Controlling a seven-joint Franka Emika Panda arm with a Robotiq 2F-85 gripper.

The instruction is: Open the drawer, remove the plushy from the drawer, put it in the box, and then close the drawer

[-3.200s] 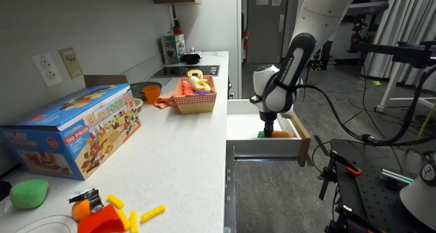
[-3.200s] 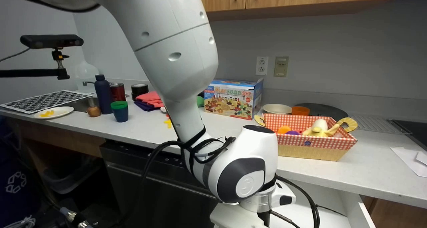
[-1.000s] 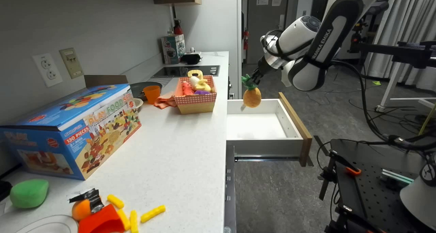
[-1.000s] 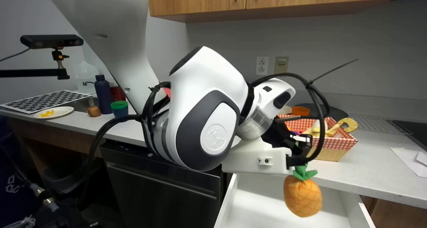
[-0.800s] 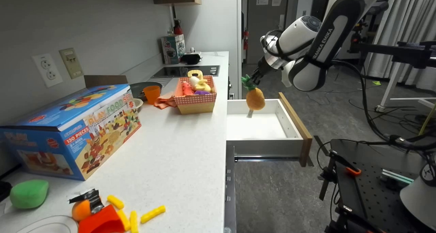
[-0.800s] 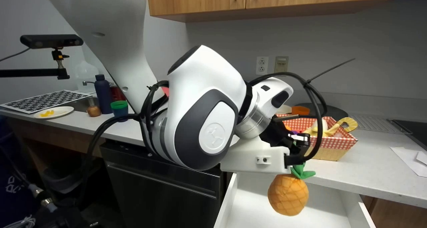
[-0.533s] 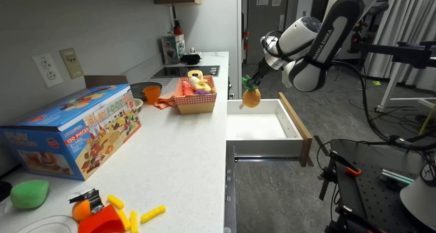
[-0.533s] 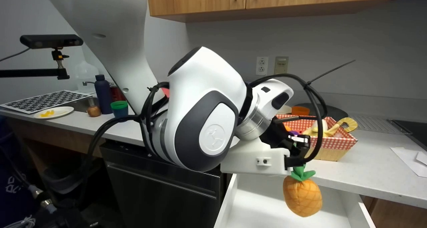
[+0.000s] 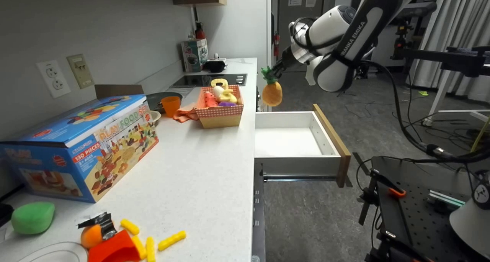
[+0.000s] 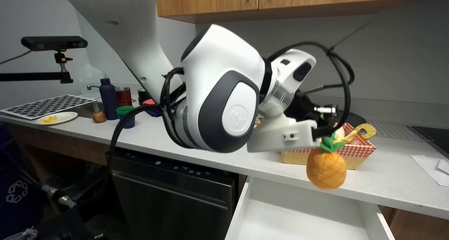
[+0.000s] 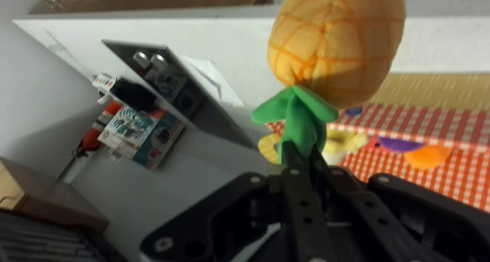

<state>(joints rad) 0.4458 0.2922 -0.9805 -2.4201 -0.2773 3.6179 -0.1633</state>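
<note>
The hand (image 11: pixel 303 154) is clamped on the green top of the plushy (image 11: pixel 337 43), with the fabric pinched in its grip. In the wrist view, the orange body of the plushy lies between 12 and 1 o'clock from the hand, and the box (image 11: pixel 432 91) lies near 3 o'clock. In both exterior views, the plushy hangs in the air, green top up and orange body down. In an exterior view, it is apart from the box, near 3 o'clock of it, and apart from the drawer (image 9: pixel 293 139), which lies at 5 o'clock from the plushy. The drawer is extended from beneath the desk (image 9: pixel 206 170), its white interior exposed and its wood front at 3 o'clock. The box stands upright on the desk near the edge and has a red-and-white checked lining. It contains yellow toys (image 9: pixel 227 96), a purple item (image 9: pixel 227 104) and a red item (image 9: pixel 210 99). In the same view, an orange cup (image 9: pixel 170 105) stands on the desk at 9 o'clock from the box; a blue carton (image 9: pixel 80 147) is farther away, between 8 and 9 o'clock
</note>
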